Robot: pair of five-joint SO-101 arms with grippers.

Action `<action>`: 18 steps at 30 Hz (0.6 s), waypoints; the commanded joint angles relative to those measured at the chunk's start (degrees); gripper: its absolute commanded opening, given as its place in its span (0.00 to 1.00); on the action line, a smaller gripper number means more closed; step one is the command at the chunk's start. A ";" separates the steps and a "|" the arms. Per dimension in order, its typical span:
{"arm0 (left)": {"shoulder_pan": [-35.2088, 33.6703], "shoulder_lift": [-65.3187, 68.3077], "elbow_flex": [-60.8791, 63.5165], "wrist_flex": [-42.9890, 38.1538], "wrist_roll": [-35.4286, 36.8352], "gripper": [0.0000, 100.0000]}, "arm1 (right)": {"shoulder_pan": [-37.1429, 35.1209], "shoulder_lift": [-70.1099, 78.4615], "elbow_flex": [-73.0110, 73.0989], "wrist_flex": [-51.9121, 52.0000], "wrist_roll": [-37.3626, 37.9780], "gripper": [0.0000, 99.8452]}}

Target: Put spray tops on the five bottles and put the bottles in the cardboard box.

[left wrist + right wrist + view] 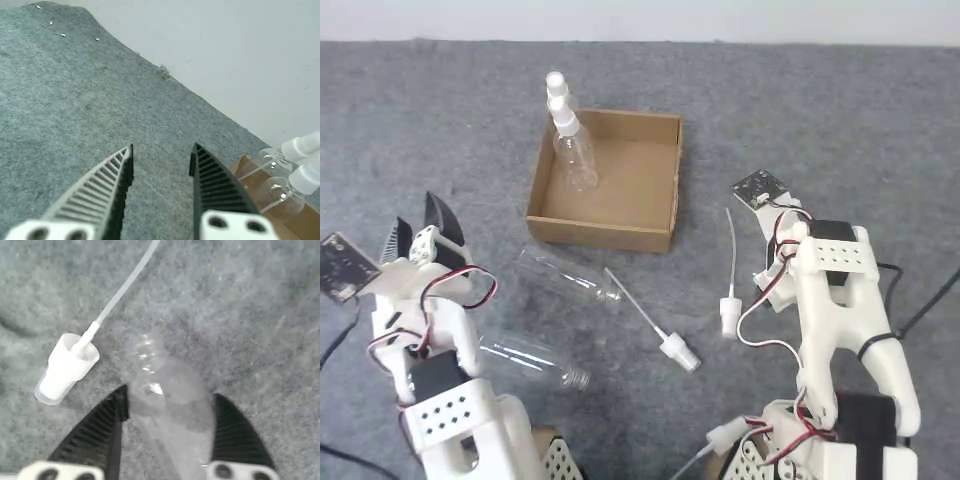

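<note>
Held low over the carpet, my right gripper (170,395) is part open around a clear, capless bottle (167,410). A white spray top (65,370) with its long tube lies just beside the bottle's neck. That spray top (730,312) sits left of the right arm (830,270). My left gripper (420,222) is open and holds nothing at the near left, away from everything. Two capless bottles (565,275) (535,360) lie on the carpet, with a second spray top (680,350) to their right. Two capped bottles (575,150) stand in the cardboard box (600,232).
Grey carpet (840,120) covers the table up to a pale wall at the back. The left wrist view shows the box corner (250,175) and the capped bottles (295,170) off to one side. Most of the box floor is bare.
</note>
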 commanded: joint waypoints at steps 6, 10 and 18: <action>-0.09 -0.79 -0.57 -2.20 -0.88 0.18 | -2.24 -2.95 -3.25 2.51 9.05 0.24; -0.09 -0.79 -0.57 -2.20 -0.88 0.18 | -2.68 -2.95 -3.25 2.77 11.87 0.23; -0.09 -0.79 -0.57 -2.20 -0.88 0.18 | -2.42 -2.68 -3.16 2.77 17.76 0.22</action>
